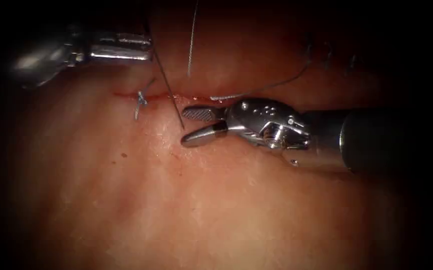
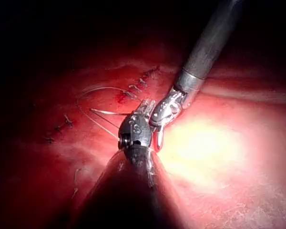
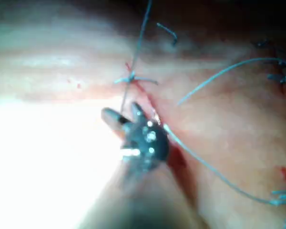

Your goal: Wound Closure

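Note:
The cut point(image 1: 176, 96) runs across the tissue point(image 1: 216, 200), edged with red fluid. A tied knot point(image 1: 140, 99) with short tails sits at its left end. My left tool point(image 1: 146, 49) is above the cut's left end, jaws shut on a dark thread point(image 1: 168, 87). That strand slants down tight across the cut and ends between the jaws of my right tool point(image 1: 190, 125). The right tool lies just below the cut with its jaws open around the strand point(image 3: 126, 98), near the knot point(image 3: 131, 77). In the left wrist view both tools meet: left tool point(image 2: 144, 107), right tool point(image 2: 168, 109).
A pale strand point(image 1: 191, 45) hangs down from above the cut. Another thread point(image 1: 271, 87) curves from the cut to several finished stitches point(image 1: 329, 54) at the upper right. A small dark spot point(image 1: 124, 155) marks the tissue below the knot.

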